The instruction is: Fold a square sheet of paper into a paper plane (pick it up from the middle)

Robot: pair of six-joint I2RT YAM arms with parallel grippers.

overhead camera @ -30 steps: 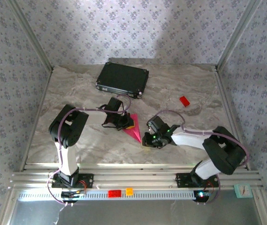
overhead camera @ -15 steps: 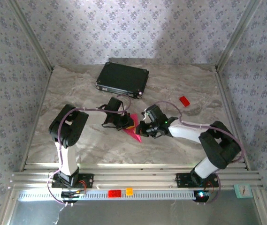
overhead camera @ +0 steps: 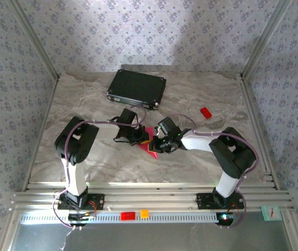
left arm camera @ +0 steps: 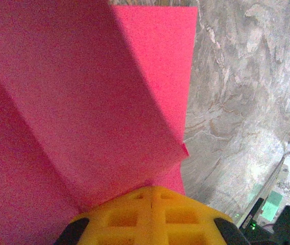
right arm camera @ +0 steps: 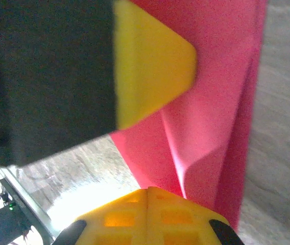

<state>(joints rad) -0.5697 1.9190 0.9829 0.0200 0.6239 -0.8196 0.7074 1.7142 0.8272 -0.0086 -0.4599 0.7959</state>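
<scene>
Both claws are pressed together on the folded paper plane (overhead camera: 152,150), which lies in the middle of the table (overhead camera: 86,104). The left gripper (overhead camera: 143,137) is at its wide end and the right gripper (overhead camera: 156,146) just beside it. To crease well, the left should pin the paper flat while the right rubs firmly along the fold without dragging it. The long axis seems to run far to near, slanting slightly right, with the point toward the near edge.

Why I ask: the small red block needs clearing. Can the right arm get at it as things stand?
Probably yes: the small red block lies on bare table beside the right arm, nothing between. But the right hand is shut at the pink paper and would have to lift away and open first.
</scene>
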